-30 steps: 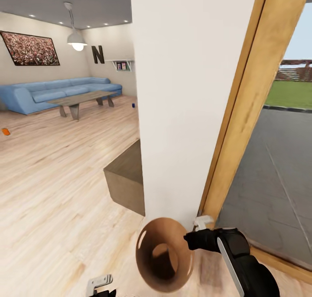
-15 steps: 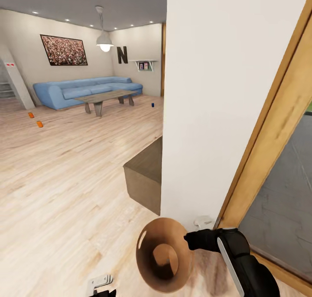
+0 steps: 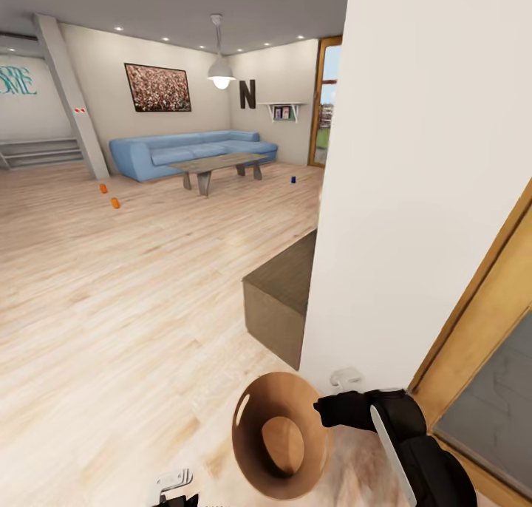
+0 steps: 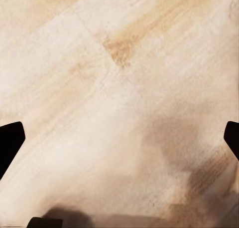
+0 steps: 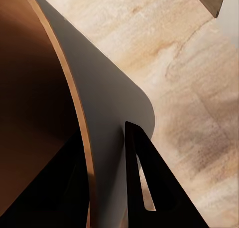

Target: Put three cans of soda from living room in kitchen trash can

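Pale wood floor (image 3: 111,307) runs back to the living room's blue sofa (image 3: 185,151). The tash can (image 3: 279,434) hangs tilted in the right hand (image 3: 325,411), fingers clamped on its rim. Far beyond it stand two orange cans (image 3: 109,196) and apparently a blue can (image 3: 293,179). The left hand (image 4: 119,138) is spread open.

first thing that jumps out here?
The brown bin, held at its rim by the right gripper, low in the head view. Beyond, the blue sofa on the far wall, with two orange cans and a blue can on the wood floor.
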Motion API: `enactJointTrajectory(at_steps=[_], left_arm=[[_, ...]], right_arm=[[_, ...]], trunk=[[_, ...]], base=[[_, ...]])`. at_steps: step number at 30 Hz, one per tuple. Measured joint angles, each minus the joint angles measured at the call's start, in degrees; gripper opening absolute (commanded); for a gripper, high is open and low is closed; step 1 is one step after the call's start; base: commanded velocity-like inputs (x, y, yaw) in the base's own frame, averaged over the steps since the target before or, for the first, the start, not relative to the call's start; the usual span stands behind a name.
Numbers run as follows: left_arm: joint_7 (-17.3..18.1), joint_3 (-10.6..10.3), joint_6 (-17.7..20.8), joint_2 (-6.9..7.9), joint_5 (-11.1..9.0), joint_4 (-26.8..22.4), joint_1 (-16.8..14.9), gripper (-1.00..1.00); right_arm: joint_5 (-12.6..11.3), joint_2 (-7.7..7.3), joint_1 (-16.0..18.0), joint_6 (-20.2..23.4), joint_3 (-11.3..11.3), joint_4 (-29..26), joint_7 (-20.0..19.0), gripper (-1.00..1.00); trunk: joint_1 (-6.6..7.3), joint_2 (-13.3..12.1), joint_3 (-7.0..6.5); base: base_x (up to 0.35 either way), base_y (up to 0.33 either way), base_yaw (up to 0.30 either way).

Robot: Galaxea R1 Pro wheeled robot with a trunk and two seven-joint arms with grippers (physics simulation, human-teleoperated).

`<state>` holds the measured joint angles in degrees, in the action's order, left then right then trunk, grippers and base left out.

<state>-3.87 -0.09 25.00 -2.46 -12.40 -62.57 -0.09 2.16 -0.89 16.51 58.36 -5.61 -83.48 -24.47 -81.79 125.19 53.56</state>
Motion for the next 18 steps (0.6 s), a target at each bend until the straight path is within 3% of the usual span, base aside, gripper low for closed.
enactJointTrajectory(at_steps=[6, 9, 18], left_arm=[[0.07, -0.06, 0.04, 0.00, 0.03, -0.01, 0.00, 1.00], [0.09, -1.93, 0.05, 0.00, 0.07, -0.01, 0.00, 1.00], [0.09, -2.71, 0.05, 0.00, 0.09, -0.27, 0.00, 1.00]], right_arm=[[0.04, 0.00, 0.00, -0.01, -0.01, 0.00, 0.00, -1.00], [0.01, 0.00, 0.00, 0.00, 0.00, 0.00, 0.00, -1.00], [0.07, -0.08, 0.00, 0.07, 0.00, -0.02, 0.01, -1.00]], trunk=[[0.00, 0.00, 0.00], [0.00, 0.00, 0.00], [0.00, 0.00, 0.00]], base=[[0.000, 0.000, 0.298], [0.000, 0.000, 0.299], [0.000, 0.000, 0.299]])
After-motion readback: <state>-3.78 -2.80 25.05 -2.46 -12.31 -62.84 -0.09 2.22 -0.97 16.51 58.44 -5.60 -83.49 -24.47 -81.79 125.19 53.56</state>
